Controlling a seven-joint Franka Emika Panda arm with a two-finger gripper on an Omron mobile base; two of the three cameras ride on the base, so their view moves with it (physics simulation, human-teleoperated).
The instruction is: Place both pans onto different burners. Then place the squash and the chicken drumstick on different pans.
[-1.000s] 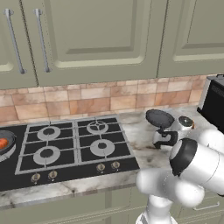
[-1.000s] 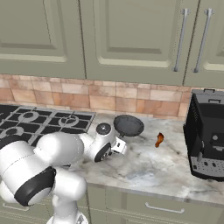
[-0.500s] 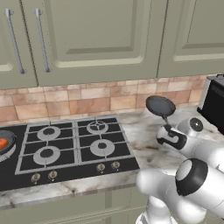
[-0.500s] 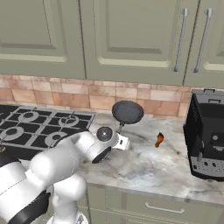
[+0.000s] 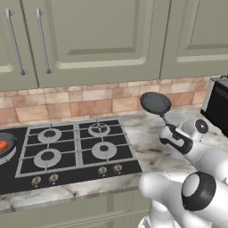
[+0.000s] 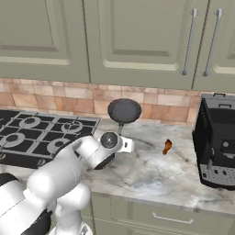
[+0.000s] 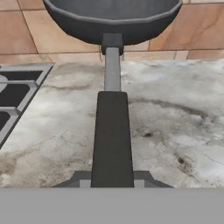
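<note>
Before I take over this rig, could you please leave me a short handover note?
Hand: shut on the handle of one pan, held up over the counter right of the cooktop.
Other pan: on the far-left burner, something orange-red in it, likely the squash.
Drumstick: on the counter by the coffee machine.
Done: one pan placed.
Left: set this pan on a free burner, then put the drumstick in it.

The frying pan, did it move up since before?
Yes. The frying pan, held by the gripper, rose off the counter and now sits higher against the tile backsplash.
</note>
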